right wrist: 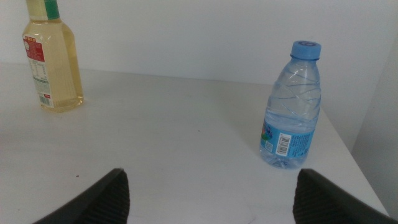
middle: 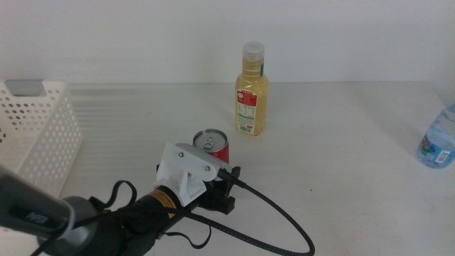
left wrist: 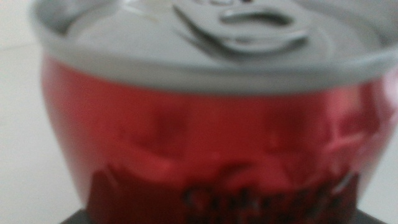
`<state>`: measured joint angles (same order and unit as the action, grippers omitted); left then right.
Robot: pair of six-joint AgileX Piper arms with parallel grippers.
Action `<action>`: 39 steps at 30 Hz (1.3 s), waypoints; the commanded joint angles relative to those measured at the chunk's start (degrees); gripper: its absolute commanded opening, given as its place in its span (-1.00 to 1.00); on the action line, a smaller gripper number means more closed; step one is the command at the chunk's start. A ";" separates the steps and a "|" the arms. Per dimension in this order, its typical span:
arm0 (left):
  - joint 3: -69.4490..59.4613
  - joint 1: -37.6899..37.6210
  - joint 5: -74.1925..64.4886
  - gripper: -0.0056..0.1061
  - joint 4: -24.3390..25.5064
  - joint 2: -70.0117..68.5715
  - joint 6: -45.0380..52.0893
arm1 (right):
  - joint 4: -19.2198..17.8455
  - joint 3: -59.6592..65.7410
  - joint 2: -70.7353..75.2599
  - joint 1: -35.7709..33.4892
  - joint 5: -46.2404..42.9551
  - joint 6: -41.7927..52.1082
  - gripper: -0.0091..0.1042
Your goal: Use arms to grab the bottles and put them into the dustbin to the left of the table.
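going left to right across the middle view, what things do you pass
white basket → left gripper at the red can → yellow juice bottle → water bottle at the right edge

Left pincer (middle: 222, 186) reaches in low from the left; right pincer (right wrist: 211, 193) spread wide.

1 plain white wall (middle: 128, 35) fills the background, apparently matte and unmarked.

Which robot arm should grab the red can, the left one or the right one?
The left. Its gripper is already right at the red can, which fills its wrist view. The right gripper is open and faces the water bottle far across the table.
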<state>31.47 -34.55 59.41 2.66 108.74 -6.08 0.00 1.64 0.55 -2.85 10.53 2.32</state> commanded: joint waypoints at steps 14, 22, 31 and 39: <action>2.53 0.04 -25.22 -0.87 0.43 -20.65 0.05 | -0.31 -0.48 1.60 0.45 -4.10 0.52 0.51; 11.54 0.04 -52.85 -0.88 0.43 -27.65 1.08 | -0.31 -0.48 1.60 0.45 -4.10 0.52 0.51; 30.58 6.42 -91.32 -0.88 -0.02 -27.77 2.40 | -0.31 -0.48 1.60 0.45 -4.10 0.52 0.51; 45.32 18.21 -113.22 -0.88 -0.02 -27.58 8.93 | -0.31 -0.48 1.60 0.45 -4.10 0.52 0.51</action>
<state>72.57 -18.45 -51.83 2.56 83.63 1.84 0.00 1.64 0.55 -2.85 10.53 2.32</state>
